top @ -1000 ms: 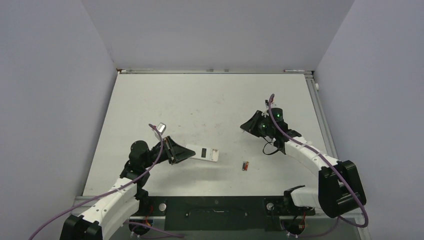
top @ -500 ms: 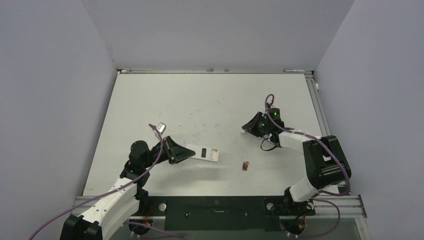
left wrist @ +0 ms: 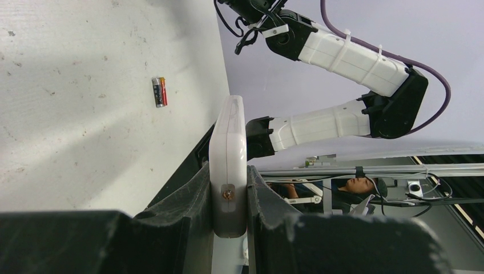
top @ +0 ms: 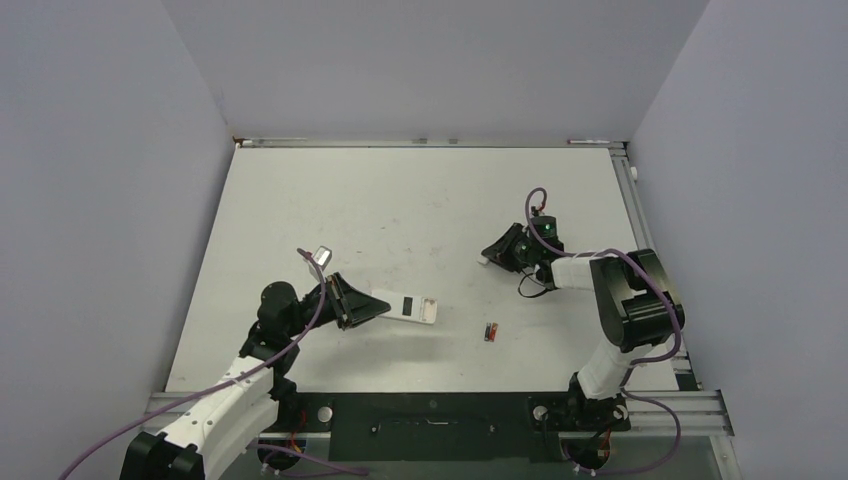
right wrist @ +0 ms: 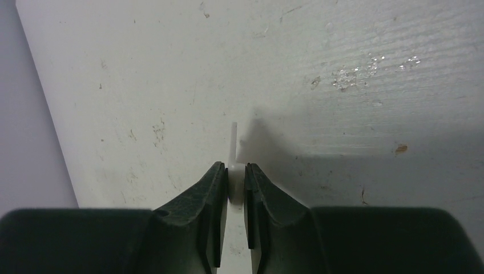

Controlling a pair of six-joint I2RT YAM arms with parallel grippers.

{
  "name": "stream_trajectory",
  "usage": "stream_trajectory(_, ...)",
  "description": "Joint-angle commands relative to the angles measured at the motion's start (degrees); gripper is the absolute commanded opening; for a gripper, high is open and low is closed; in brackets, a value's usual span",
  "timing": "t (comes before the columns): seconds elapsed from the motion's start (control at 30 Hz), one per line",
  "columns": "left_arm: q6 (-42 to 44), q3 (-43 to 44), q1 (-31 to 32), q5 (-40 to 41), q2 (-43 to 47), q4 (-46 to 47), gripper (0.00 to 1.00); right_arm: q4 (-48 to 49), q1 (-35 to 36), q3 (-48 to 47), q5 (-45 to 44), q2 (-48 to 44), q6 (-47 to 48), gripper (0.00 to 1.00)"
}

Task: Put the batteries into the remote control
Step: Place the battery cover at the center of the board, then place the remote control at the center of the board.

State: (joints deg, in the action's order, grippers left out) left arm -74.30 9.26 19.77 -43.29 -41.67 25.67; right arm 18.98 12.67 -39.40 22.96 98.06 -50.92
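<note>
1. Since the earlier frames the right arm has folded its elbow in from the lower right corner toward mid-right of the top view, and the right gripper (top: 492, 256) has drifted slightly left. The left arm, remote and batteries lie as before.
2. Right gripper (right wrist: 232, 166): fingers pressed onto a small flat white piece (right wrist: 233, 142), held edge-on close over the table (top: 400, 190). Whether the piece touches the surface cannot be told.
3. Left gripper (left wrist: 228, 171): fingers clamped on one end of the remote control (left wrist: 227, 142). In the top view the remote control (top: 408, 306) juts right from the left gripper (top: 368, 304), just left of centre and low in the frame.
4. Batteries (top: 490, 331): two together at lower centre of the top view, lying on the table, right of the remote's free end and apart from it. In the left wrist view the batteries (left wrist: 159, 92) lie side by side at upper left.
5. Step in hand, as judged: the white piece is being set aside, and no battery is yet lifted or seated.
6. Next move, as judged: let the piece go, bring the right gripper down-frame to the pair, and pinch one slim cell without rolling its neighbour. The remote should stay steady in the left gripper, with its compartment side reachable.
</note>
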Motion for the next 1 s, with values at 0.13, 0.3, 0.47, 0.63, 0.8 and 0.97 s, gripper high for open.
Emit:
stream_trajectory(0.13, 0.9, 0.1, -0.3, 0.8, -0.6, 1.5, 0.00, 4.4, -0.8, 0.4, -0.4, 0.7, 0.0, 0.37)
stream_trajectory(0.3, 0.9, -0.3, -0.3, 1.0, -0.7, 1.6, 0.00, 2.3, -0.9, 0.4, -1.2, -0.9, 0.7, 0.49)
stream_trajectory(0.47, 1.0, -0.9, -0.2, 1.5, -0.9, 1.5, 0.00, -2.4, -0.9, 0.2, -2.9, -4.0, 2.3, 0.52)
stream_trajectory(0.63, 0.9, -1.3, -0.2, 1.5, -1.8, 2.0, 0.00, -7.6, -0.9, 1.4, -7.4, -9.4, 4.5, 0.55)
stream_trajectory(0.8, 0.9, -1.6, 0.0, 1.5, -2.8, 2.9, 0.00, -12.3, -0.8, 2.8, -10.0, -15.6, 6.7, 0.56)
stream_trajectory(0.97, 0.9, -1.9, 0.4, 1.7, -4.3, 4.2, 0.00, -17.4, -0.2, 4.0, -12.7, -22.5, 8.7, 0.57)
